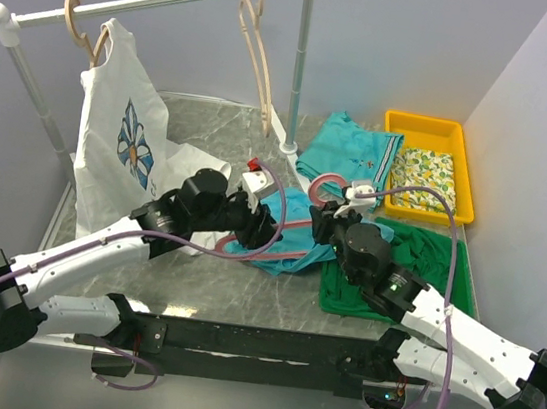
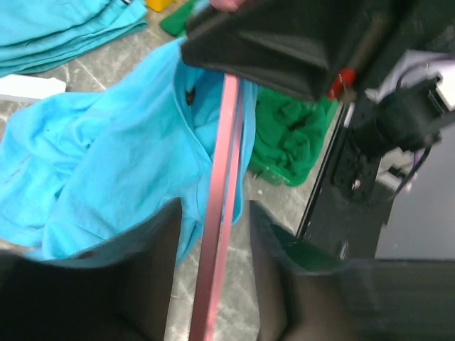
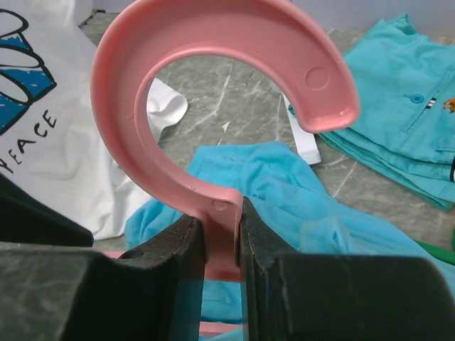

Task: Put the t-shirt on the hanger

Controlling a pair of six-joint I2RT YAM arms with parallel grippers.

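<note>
Laundry drill on a grey marbled desk [image 1: 241, 301]: the right pincer [image 3: 224, 227] is clamped tight on the neck of a thin pink plastic hanger [image 3: 213, 25], just under its rounded hook, which rises upright above the jaws. The left pincer [image 2: 213, 213] stands partly wide around the hanger's long bar, with a gap on each side of the pink strip, so it grips nothing. The plain turquoise cotton t-shirt [image 2: 106, 163] lies crumpled on the desk beneath both pincers, mostly to the right of the left pincer, and the bar crosses its middle. Whether any of the frame is inside the cloth cannot be told, and the shirt does not look dressed yet.

The step in hand appears to be feeding one hanger shoulder into the neck opening. Doing it well calls for the right pincer to hold the neck firmly, with the frame low and level. The left pincer should take a single layer at the collar, not the bunched body, and draw it over the hanger's arm. A crumpled green garment [image 1: 419, 246] lies just right of the bar and could be pinched along with the shirt.
</note>
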